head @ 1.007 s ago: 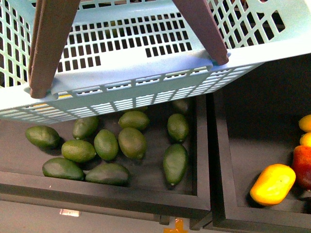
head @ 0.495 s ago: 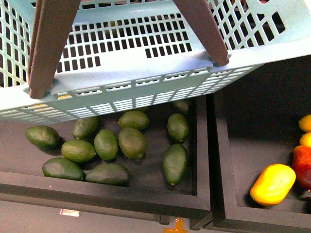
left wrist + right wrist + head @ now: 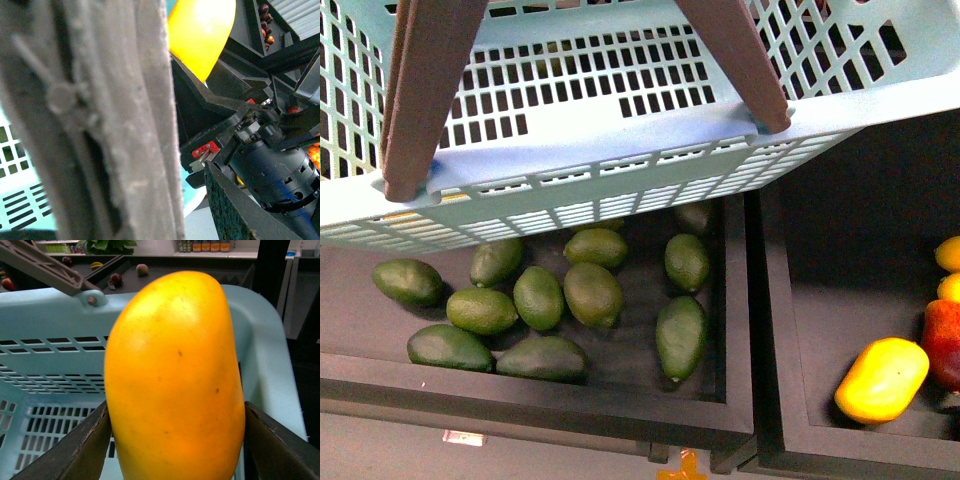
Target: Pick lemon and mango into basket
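The light teal basket (image 3: 620, 150) hangs high and tilted across the top of the front view, its brown handles (image 3: 430, 90) raised. My left gripper (image 3: 150, 210) is shut on a brown handle (image 3: 100, 125), which fills the left wrist view. My right gripper (image 3: 175, 445) is shut on the yellow-orange mango (image 3: 172, 380), held upright between its dark fingers (image 3: 65, 450) over the basket's rim and slotted inside (image 3: 50, 365). The mango (image 3: 200, 35) and the right arm (image 3: 270, 165) also show in the left wrist view. I cannot make out a lemon for certain.
Below the basket a black bin (image 3: 735, 300) holds several dark green fruits (image 3: 592, 295). The black bin to the right holds a yellow mango (image 3: 882, 378), a red fruit (image 3: 945, 340) and small yellow fruits (image 3: 950, 253) at the frame edge.
The basket has shifted very slightly in the front view. The fruits in the bins have not moved.
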